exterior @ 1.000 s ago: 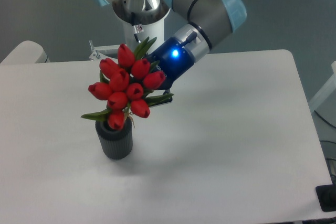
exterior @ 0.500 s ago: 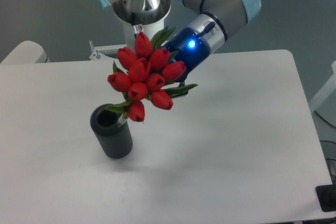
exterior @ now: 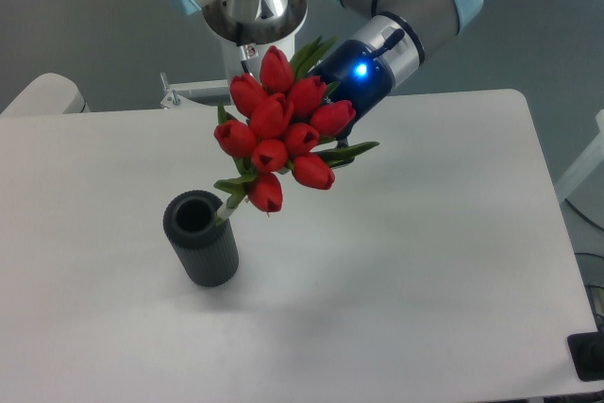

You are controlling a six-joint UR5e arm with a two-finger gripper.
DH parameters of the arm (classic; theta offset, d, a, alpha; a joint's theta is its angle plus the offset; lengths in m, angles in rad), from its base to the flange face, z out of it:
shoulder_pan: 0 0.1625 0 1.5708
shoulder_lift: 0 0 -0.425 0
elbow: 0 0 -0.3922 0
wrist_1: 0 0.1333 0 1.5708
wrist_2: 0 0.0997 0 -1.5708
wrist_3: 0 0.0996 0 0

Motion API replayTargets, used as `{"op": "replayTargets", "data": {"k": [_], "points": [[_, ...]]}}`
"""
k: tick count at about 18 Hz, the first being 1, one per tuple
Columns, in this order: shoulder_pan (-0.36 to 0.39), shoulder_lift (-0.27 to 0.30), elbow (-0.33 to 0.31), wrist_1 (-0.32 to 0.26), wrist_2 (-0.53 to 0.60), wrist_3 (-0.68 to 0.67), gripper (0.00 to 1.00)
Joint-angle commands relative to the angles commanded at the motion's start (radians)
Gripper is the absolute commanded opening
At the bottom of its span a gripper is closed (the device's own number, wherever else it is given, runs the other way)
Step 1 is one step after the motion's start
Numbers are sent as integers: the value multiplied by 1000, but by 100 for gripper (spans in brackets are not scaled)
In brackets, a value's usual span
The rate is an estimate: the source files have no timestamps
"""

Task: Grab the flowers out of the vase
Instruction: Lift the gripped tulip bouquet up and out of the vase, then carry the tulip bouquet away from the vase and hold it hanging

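The flowers (exterior: 281,129), a bunch of red closed tulip buds with green leaves, hang in the air up and to the right of the vase (exterior: 200,238). My gripper (exterior: 332,146) sits behind the bunch and is shut on the flowers; its fingers are hidden by the buds and leaves. The vase is a short dark ribbed cylinder standing upright on the white table, its round mouth open. The lowest bud and a stem tip hang just beside the vase's rim; whether they touch it I cannot tell.
The white table (exterior: 396,252) stretches right and forward of the vase. The arm's base column (exterior: 250,21) rises at the table's back edge. A pale rounded object (exterior: 42,93) lies off the table's far left corner.
The gripper has lifted the flowers up and to the right. The stems have come out of the vase, and its mouth now shows empty.
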Motion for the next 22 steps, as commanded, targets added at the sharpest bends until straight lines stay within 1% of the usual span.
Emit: {"op": "replayTargets", "data": {"k": [4,7,11,15,19,22], "points": [[17,-9,74,-2,-24,-77,28],[20,-26,118,-2,-28,-95,28],[23,-48,156,-2,-26,-108,27],[49,-77,173,2,-25,-94,26],[110,-141,193,5,-21,-69,25],[146,-166,195,5,-14,-46,25]]}}
